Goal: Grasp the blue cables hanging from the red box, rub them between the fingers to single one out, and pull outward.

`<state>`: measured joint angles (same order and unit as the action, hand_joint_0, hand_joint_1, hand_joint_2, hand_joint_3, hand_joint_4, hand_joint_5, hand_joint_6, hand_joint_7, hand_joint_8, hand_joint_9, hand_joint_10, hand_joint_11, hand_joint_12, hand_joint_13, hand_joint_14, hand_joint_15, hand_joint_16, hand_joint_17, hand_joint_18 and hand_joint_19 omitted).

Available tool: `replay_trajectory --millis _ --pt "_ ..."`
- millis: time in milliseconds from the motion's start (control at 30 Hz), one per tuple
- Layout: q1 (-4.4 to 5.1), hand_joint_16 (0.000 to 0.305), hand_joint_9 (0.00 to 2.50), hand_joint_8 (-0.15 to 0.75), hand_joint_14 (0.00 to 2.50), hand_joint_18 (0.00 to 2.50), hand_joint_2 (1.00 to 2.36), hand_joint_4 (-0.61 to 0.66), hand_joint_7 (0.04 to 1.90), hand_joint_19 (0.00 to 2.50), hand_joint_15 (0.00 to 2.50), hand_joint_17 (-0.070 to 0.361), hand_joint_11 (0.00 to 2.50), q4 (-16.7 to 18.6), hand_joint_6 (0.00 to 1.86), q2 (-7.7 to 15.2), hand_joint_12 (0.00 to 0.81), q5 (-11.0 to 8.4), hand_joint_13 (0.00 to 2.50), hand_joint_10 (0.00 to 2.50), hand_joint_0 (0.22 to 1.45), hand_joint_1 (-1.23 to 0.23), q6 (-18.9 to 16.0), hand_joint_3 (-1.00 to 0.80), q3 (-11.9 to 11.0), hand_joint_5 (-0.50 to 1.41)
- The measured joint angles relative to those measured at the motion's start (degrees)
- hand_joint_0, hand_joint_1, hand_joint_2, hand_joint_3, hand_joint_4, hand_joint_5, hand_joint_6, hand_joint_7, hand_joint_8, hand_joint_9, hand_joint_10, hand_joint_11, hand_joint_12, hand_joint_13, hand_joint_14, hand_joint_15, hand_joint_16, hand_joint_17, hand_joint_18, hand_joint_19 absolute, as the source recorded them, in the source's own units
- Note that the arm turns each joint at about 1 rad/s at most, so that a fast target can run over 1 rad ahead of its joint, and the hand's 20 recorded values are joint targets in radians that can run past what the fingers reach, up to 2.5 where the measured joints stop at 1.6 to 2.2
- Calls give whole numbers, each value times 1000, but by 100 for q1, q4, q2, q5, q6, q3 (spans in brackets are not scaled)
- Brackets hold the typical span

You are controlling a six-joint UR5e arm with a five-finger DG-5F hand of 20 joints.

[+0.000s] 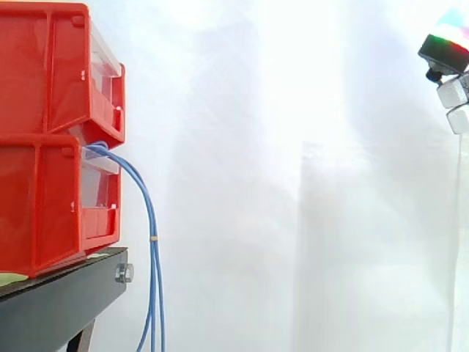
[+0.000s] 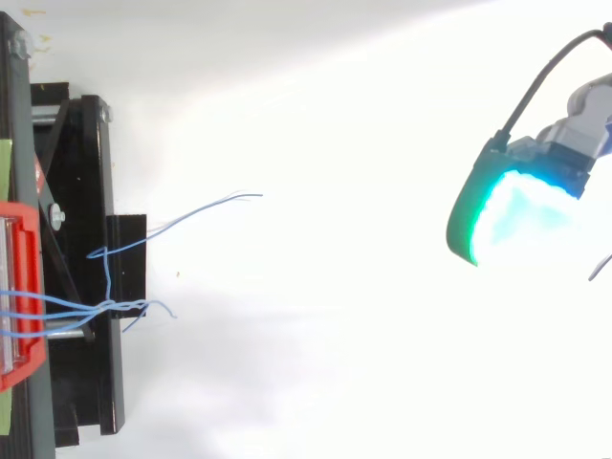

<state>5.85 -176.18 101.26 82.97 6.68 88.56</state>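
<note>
The hand point(image 2: 507, 215) is far from the blue cables point(image 1: 150, 227) hanging from the red box point(image 1: 44, 205). It is open. It could miss these thin cables.

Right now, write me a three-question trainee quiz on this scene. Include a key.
1. True or false: the robot hand is touching the blue cables.
2. Two red bins are stacked. The cables come out at: A, the top bin's top; B, the bottom bin's top; C, the bottom bin's base.
3. What do the bins stand on?
Key: 1 false, it is well clear of them. 2 B. 3 a black stand.
</note>
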Motion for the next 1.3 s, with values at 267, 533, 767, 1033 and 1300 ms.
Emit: replay_trajectory --millis 267,533,767,1033,1300 --pt "11 47 468 244 4 401 1000 170 692 393 116 105 15 70 502 1 332 0 373 0 522 -551 0 -500 3 -217" --pt "12 47 470 246 4 404 1000 168 690 393 119 105 15 90 502 0 332 -1 375 0 522 -550 -8 -500 74 -216" --pt "12 47 470 245 5 406 1000 169 692 393 119 105 15 538 502 -1 332 -14 374 0 522 -549 -61 -500 458 -216" --pt "28 47 467 244 4 408 1000 169 692 392 122 105 20 1418 502 89 334 -228 374 2 520 -551 -5 -500 935 -216" --pt "76 47 471 245 5 410 1000 168 694 392 126 105 15 2202 502 628 334 -447 374 0 518 -555 17 -500 1037 -216"
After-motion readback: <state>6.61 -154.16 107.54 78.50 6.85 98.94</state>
